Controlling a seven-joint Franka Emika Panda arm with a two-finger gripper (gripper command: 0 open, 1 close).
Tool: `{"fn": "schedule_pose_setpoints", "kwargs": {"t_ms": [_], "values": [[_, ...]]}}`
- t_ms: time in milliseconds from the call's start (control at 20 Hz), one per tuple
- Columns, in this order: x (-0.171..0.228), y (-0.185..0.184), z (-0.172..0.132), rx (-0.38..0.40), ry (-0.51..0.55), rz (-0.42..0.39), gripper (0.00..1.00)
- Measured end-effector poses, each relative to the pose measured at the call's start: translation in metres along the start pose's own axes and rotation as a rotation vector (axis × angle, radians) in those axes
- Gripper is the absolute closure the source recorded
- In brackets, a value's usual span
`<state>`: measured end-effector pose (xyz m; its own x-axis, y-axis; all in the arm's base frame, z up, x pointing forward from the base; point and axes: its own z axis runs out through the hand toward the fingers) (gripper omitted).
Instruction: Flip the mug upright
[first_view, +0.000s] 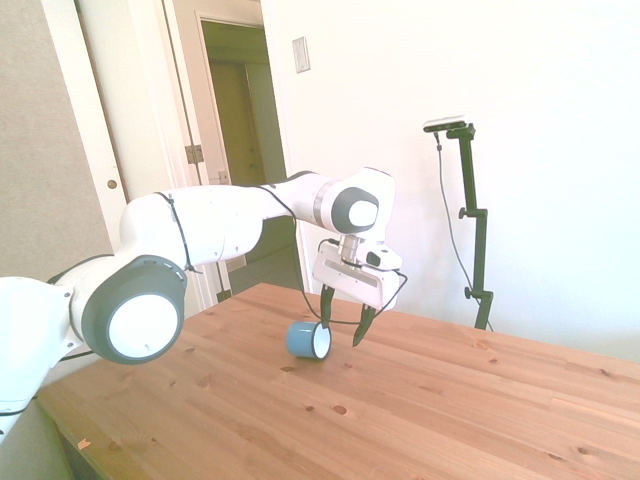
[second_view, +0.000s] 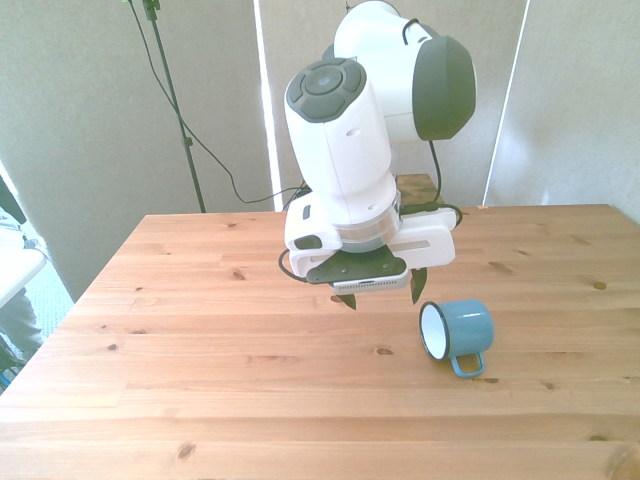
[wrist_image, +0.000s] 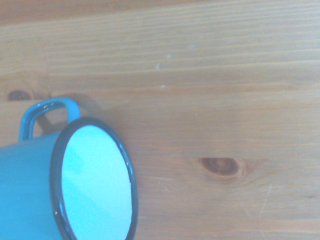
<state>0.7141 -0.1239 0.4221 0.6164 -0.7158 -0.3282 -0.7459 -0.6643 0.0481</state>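
one mug (second_view: 462, 327), one gripper (first_view: 343, 327), one table (second_view: 200, 380)

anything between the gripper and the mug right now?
Nothing. In the side view the open gripper hangs just beside the mug, which lies on its side; only bare table shows between them.

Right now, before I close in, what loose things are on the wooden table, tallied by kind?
Light-blue enamel mug with white inside and dark rim, lying on its side: 1
Other loose objects on the wooden table: 0
Total: 1
The white arm's two-finger gripper hangs open beside the mug's mouth, not gripping it.
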Motion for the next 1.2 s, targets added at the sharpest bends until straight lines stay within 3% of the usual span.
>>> {"fn": "schedule_pose_setpoints", "kwargs": {"t_ms": [600,900,1050,1200], "values": [[0.005,0.031,0.012,-0.055,-0.216,-0.338,0.00],[0.002,0.028,0.029,-0.103,-0.292,-0.489,0.00],[0.001,0.014,0.024,-0.107,-0.221,-0.475,0.00],[-0.001,0.010,0.028,-0.111,-0.228,-0.482,0.00]]}}
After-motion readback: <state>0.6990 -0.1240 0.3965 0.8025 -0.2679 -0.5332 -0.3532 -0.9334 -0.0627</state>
